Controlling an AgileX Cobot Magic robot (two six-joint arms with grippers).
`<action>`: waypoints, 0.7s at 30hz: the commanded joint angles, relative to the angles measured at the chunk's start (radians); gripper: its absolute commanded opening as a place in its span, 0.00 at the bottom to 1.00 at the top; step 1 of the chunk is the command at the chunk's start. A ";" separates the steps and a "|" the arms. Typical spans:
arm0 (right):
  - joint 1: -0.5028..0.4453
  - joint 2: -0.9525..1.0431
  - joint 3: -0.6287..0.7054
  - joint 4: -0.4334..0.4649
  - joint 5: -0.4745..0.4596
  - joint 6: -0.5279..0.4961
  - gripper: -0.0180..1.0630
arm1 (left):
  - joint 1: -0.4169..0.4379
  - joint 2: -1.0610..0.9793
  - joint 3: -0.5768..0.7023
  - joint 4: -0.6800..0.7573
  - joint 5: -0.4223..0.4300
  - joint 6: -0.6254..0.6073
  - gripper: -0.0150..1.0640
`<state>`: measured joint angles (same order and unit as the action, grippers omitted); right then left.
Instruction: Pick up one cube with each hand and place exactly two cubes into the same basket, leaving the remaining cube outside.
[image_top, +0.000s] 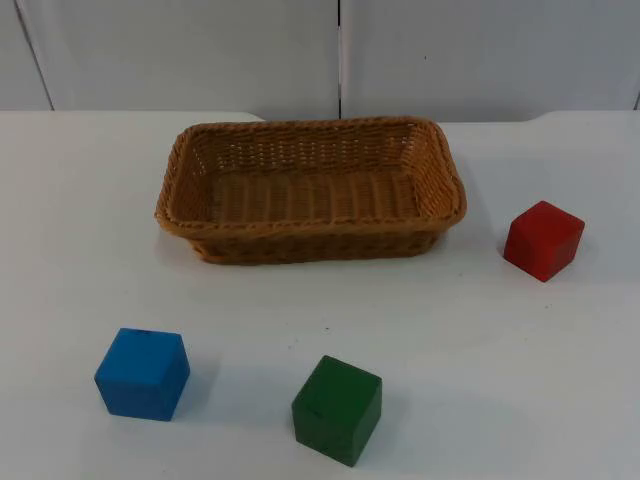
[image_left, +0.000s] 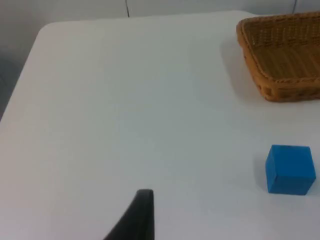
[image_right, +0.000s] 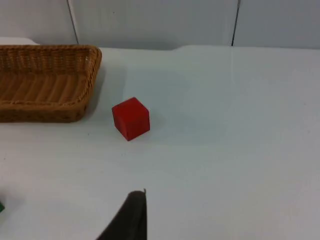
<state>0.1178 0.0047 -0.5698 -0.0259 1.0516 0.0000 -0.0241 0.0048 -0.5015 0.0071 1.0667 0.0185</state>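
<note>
A brown wicker basket (image_top: 310, 226) stands at the middle back of the table with nothing inside it. A blue cube (image_top: 143, 373) rests at the front left, a green cube (image_top: 337, 409) at the front middle, and a red cube (image_top: 543, 240) to the right of the basket. My left gripper (image_left: 143, 212) hangs over bare table, well apart from the blue cube (image_left: 290, 169) and the basket (image_left: 280, 90). My right gripper (image_right: 132, 215) hangs over the table some way short of the red cube (image_right: 131, 118), which lies close beside the basket (image_right: 47, 107).
The white table (image_top: 480, 350) ends at the grey partition wall (image_top: 200, 50) behind the basket. Its rounded far corner (image_left: 47, 30) and edge lie beyond the left gripper.
</note>
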 joint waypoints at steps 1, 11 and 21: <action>-0.006 0.021 -0.018 0.004 -0.023 -0.016 0.99 | 0.004 -0.005 -0.010 -0.007 -0.021 -0.006 0.99; -0.006 0.119 -0.020 0.006 -0.069 -0.018 0.99 | 0.004 -0.005 -0.012 -0.024 -0.024 -0.013 0.99; -0.006 0.170 -0.031 0.008 -0.082 -0.018 0.99 | 0.004 -0.005 -0.013 -0.078 -0.024 -0.019 0.99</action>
<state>0.1178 0.1659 -0.5880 -0.0225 0.9893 -0.0102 -0.0241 0.0048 -0.5074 -0.0403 1.0586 0.0099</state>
